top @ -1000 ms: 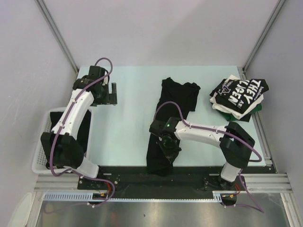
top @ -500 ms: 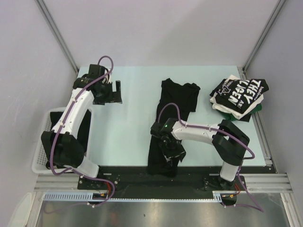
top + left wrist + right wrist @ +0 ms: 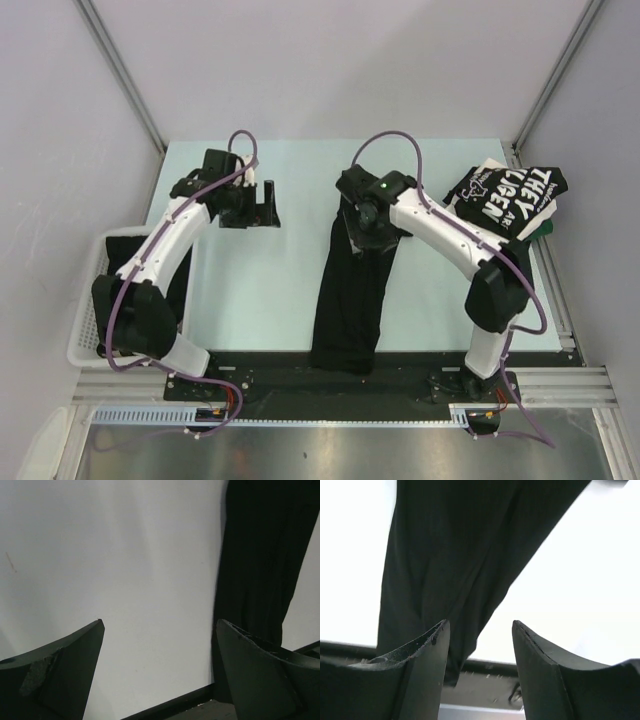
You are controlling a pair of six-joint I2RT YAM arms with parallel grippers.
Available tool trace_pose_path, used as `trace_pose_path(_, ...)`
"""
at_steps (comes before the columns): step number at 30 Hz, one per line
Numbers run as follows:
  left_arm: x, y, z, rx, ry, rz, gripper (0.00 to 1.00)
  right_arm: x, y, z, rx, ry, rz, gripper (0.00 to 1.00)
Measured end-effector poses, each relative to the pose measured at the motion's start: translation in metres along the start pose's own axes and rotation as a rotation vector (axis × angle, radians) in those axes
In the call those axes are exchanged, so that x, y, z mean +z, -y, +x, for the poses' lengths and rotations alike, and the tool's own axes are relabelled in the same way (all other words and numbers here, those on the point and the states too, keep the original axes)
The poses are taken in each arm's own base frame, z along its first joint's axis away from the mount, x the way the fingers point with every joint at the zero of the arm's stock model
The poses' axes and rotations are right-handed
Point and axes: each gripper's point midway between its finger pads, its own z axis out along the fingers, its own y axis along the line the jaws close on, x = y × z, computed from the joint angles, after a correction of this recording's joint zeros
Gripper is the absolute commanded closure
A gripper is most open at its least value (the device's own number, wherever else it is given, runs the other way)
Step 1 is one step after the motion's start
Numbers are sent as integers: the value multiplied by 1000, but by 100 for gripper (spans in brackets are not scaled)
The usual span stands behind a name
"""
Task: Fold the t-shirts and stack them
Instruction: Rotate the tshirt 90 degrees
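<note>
**A:** Where is the shirt?

**B:** It lies flat as a long black strip down the middle of the bench, running from the far side to the near edge.

**A:** How will it handle?

**B:** I'd judge it light, soft and limp. It should sag wherever it isn't held, and its layers may slide apart. Pinch through every layer at an end, one corner per hand, so the fold stays square.

**A:** And the hands?

**B:** The right hand hangs over the far end with its fingers apart and nothing between them. The left hand is spread wide over bare bench, left of the shirt and holding nothing.

**A:** What else is around?

**B:** The stack of folded shirts sits at the far right, just beside the right arm, so a careless swing could knock it. The basket stands at the left edge, by the left arm's base and well apart from the shirt. Between the left hand and the shirt the bench is bare.
</note>
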Motion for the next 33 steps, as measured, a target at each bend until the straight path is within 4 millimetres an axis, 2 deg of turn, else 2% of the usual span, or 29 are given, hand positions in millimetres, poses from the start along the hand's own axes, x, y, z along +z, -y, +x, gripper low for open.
trace_pose_path(2, 4, 9, -7, 13, 9, 23, 1, 5, 4, -17, -8, 23, 25, 41)
trace_pose_path(5, 10, 19, -23, 29, 27, 44, 1, 16, 17, -30, -17, 23, 69, 41)
trace_pose_path(8, 14, 22, -37, 38, 52, 52, 0, 31, 44, -46, 13, 19, 114, 40)
trace_pose_path(13, 20, 24, -47, 40, 63, 57, 0, 51, 95, -88, 81, 73, 184, 39)
trace_pose_path(19, 24, 25, -47, 42, 54, 58, 0, 72, 144, -158, 148, 206, 212, 35)
trace_pose_path(24, 25, 24, -46, 37, 52, 51, 1, 101, 168, -197, 146, 265, 215, 27)
trace_pose_path(28, 26, 20, -36, 31, 36, 35, 1, 133, 181, -211, 134, 267, 204, 23)
trace_pose_path(33, 27, 13, -24, 23, 6, 4, 0, 173, 198, -201, 154, 208, 177, 22)
